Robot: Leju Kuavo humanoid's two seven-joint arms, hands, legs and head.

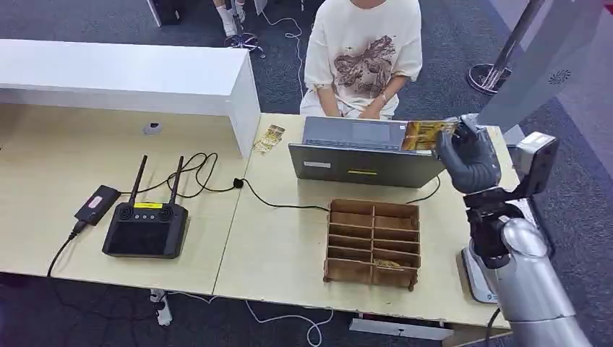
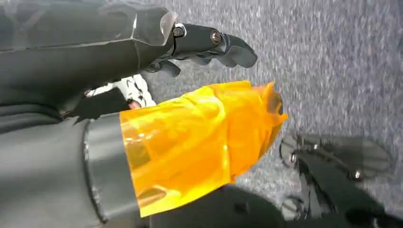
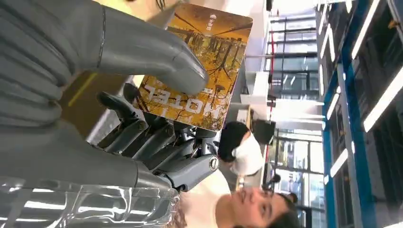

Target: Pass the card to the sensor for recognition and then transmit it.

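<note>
My right hand (image 1: 468, 160) is raised above the right end of the table and pinches a yellow-brown hotel card (image 1: 426, 134) between thumb and fingers. The card (image 3: 199, 66) is held up flat over the right end of the grey laptop, toward the person (image 1: 365, 54) seated behind it. In the right wrist view my right hand (image 3: 142, 95) has its thumb pressed on the card's face. My left hand (image 2: 209, 47) hangs over the carpet with fingers open, holding nothing; an orange cover (image 2: 199, 137) wraps the thumb.
A wooden compartment box (image 1: 373, 242) stands in front of the laptop, with a card in one lower slot. More cards (image 1: 267, 139) lie near the white raised counter (image 1: 130, 76). A black controller (image 1: 146, 228), a black device (image 1: 97, 204) and cables lie at left.
</note>
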